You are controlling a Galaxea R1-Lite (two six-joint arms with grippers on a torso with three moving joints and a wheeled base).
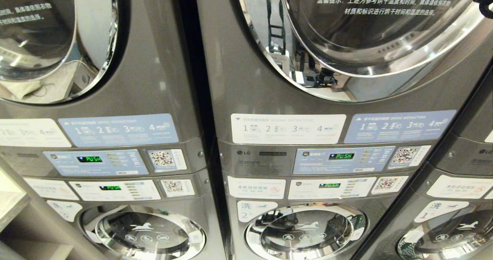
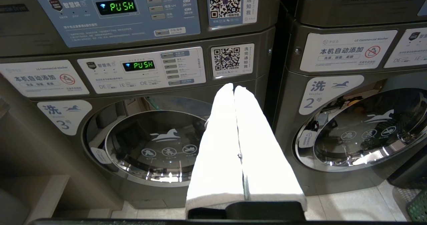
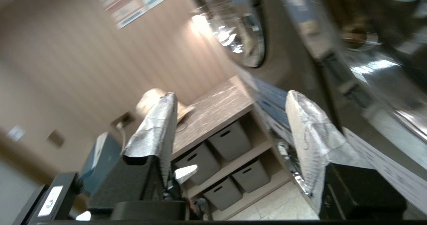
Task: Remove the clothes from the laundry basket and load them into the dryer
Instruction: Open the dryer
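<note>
The head view faces a row of grey stacked machines; the middle stack carries the LG logo [image 1: 242,152] beside a blue control panel whose green display [image 1: 341,156] reads "PUSH"; the panel below it shows a second green display [image 1: 329,185], and the left stack shows two more, the upper one [image 1: 89,159] also reading "PUSH". Above the panels sit numbered instruction stickers, a white one [image 1: 288,128] and a blue one [image 1: 399,126], each with steps 1 to 4; QR codes [image 1: 405,155] stand beside the displays. The dryer door [image 1: 369,32] of the middle stack fills the top of the view, shut, with white Chinese text across its glass; no clothes show in it.

In the left wrist view a white label reads "LG Commercial Washer" [image 2: 349,50]; the washer door [image 2: 156,145] below carries a "3" tag and a horse emblem, and the neighbouring door [image 2: 370,128] a "2" tag; a corner of a green mesh basket [image 2: 418,208] shows on the floor at the frame's edge, its contents hidden. The left gripper [image 2: 234,90] hangs before the washers, its white fingers pressed together on nothing.

The right wrist view is blurred; the right gripper [image 3: 230,100] has its padded fingers spread apart and empty, near the dryer front; beyond it grey storage bins [image 3: 230,140] fill wooden shelves, contents unseen.
</note>
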